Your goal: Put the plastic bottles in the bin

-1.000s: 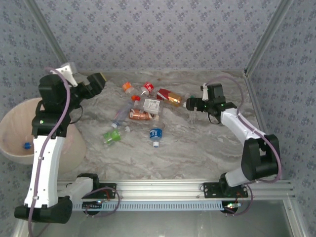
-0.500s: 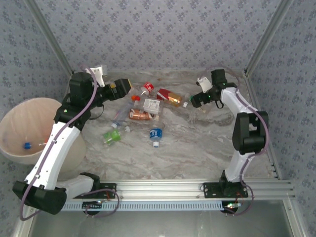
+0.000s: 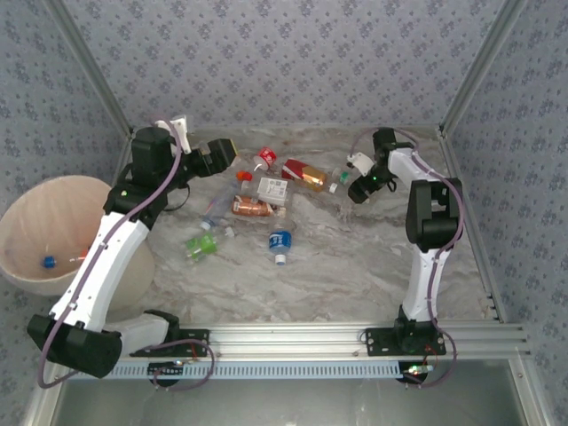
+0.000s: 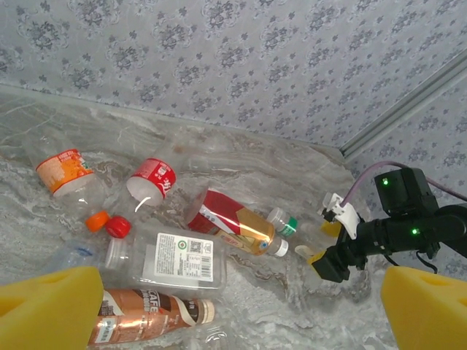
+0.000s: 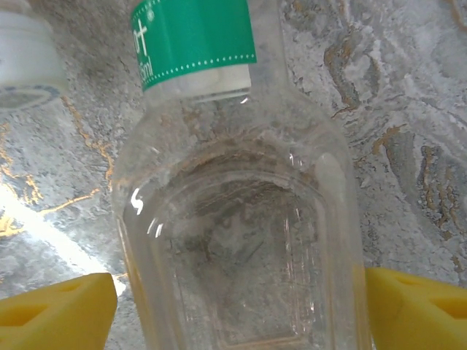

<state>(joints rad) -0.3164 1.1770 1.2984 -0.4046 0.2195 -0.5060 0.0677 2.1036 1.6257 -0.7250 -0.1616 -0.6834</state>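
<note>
Nearest, the right claw (image 5: 241, 292) has yellow foam pads (image 5: 58, 313) on both sides of a clear bottle (image 5: 233, 219) with a green label, lying on the marbled table (image 5: 408, 109); whether they press it I cannot tell. A white cap (image 5: 22, 51) lies just beyond, to the left. The left claw (image 4: 237, 306) gapes wide, with the crushed bottles (image 4: 175, 259) just ahead, then bare table up to the patterned wall (image 4: 219, 65). The bin (image 3: 35, 222) stands well behind it.

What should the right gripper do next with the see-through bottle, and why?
Probably squeeze shut on the clear bottle. The right gripper has its yellow fingers on both sides of it on the table, but a firm pinch isn't evident, so lifting it toward the bin now might drop it.
</note>
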